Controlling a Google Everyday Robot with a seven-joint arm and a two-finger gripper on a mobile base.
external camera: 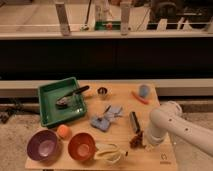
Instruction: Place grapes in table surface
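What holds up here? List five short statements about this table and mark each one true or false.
1. The grapes are at the front right of the table surface, right of the orange bowl. True.
2. A utensil lies in the green tray. True.
3. The gripper is above the green tray. False: it is low beside the grapes, near the table's front right corner.
4. The purple bowl holds the round orange fruit. False: the fruit lies on the table, between the two bowls.
5. A blue cup stands near the table's far right corner. True.
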